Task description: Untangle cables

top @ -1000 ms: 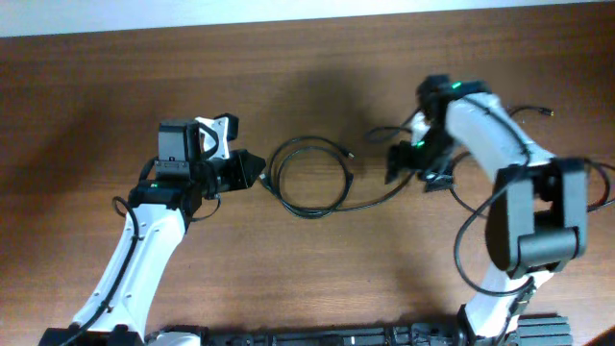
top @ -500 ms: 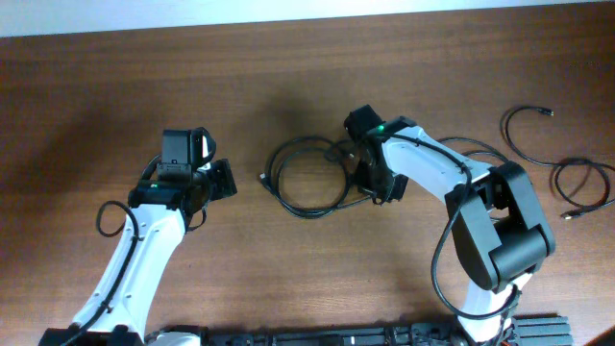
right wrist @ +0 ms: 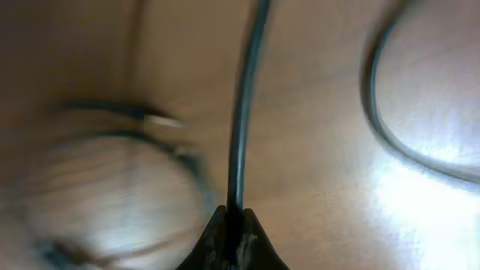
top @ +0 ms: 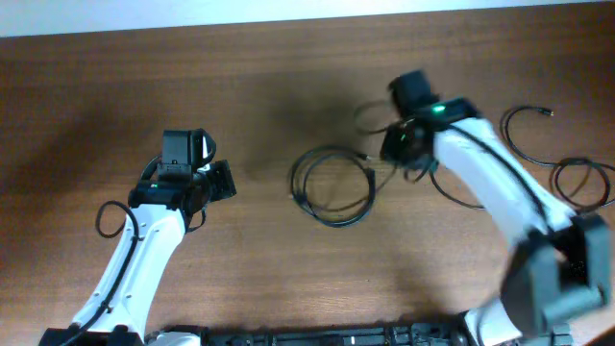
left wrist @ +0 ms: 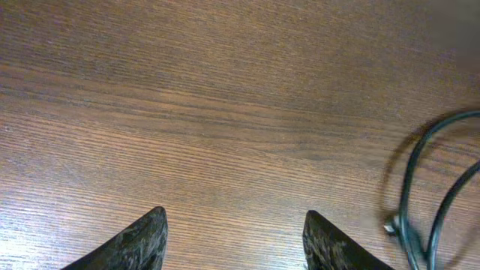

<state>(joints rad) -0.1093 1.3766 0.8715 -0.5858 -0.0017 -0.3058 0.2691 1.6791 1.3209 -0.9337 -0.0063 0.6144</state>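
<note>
While the right claw pinches one strand of the coiled cables mid-counter, seemingly to draw it free, the left claw hangs released and empty nearby; blur hides the tangle's detail.

table: brown wood | centre: coiled cables | right: loose cables
</note>
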